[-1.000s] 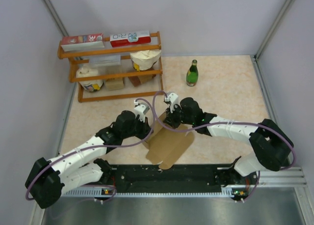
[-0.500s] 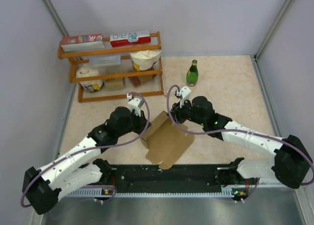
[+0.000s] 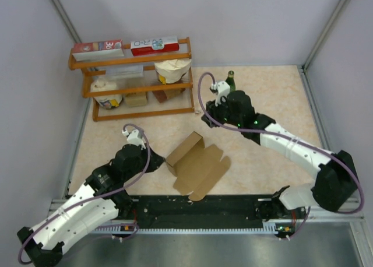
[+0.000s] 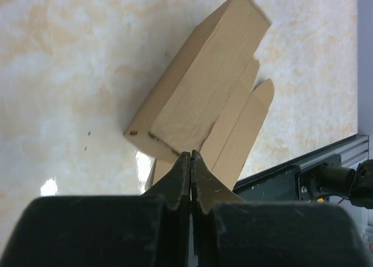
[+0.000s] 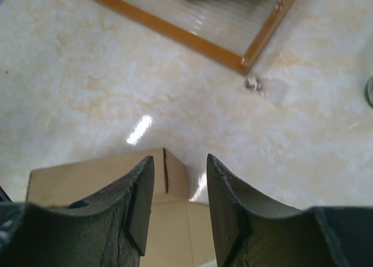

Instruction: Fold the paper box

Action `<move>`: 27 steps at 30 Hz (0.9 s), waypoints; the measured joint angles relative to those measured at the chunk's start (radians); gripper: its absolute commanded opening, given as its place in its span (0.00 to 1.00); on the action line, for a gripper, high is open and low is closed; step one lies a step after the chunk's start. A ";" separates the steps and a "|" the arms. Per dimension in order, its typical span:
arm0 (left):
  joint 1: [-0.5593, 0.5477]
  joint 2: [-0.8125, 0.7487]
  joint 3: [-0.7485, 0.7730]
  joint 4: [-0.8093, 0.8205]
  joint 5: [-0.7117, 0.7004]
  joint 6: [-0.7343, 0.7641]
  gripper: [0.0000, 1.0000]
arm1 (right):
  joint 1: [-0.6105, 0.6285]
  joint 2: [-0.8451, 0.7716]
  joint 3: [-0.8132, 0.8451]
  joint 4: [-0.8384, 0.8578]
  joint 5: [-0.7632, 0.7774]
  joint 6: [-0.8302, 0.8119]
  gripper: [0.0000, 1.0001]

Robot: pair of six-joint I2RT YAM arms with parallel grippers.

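- At the near edge of the table (image 3: 280, 86), the left gripper (image 4: 191, 156) sat lowest in the top view, its jaws pressed together with nothing between them.
- Just ahead of its tips lay the paper box (image 4: 204, 104), close to them. I couldn't tell whether they touched.
- The paper box was on the table, held by neither gripper. It was partly folded: the end just to the right of the left gripper stood up as a rectangular block, and flat flaps were spread on the side toward the rail (image 4: 291, 179).
- Beyond the box from the left gripper, the right gripper (image 5: 179, 159) hung above the table with its jaws spread and nothing between them.
- Under the right gripper's fingers (image 5: 140, 203), the raised end of the box showed in the wrist view, below and a little to the left of the gap. The gripper was clear of it.
- Ahead of the right gripper lay bare table, then the bottom rail of the wooden shelf (image 5: 175, 28).
- Past the right wrist, the green bottle (image 3: 230, 76) stood upright, partly hidden by the arm.
- Far left of the right gripper, red-and-white cartons (image 3: 154, 45) lay along the top of the shelf.
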 measured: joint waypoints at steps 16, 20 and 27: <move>-0.120 0.098 -0.158 -0.056 -0.014 -0.198 0.00 | 0.079 0.504 0.391 -0.150 -0.254 -0.197 0.29; -0.122 0.186 -0.158 0.010 -0.021 -0.194 0.00 | 0.116 0.555 0.403 -0.196 -0.253 -0.241 0.28; -0.125 0.285 -0.146 0.063 -0.067 -0.168 0.00 | 0.114 0.560 0.403 -0.241 -0.184 -0.270 0.25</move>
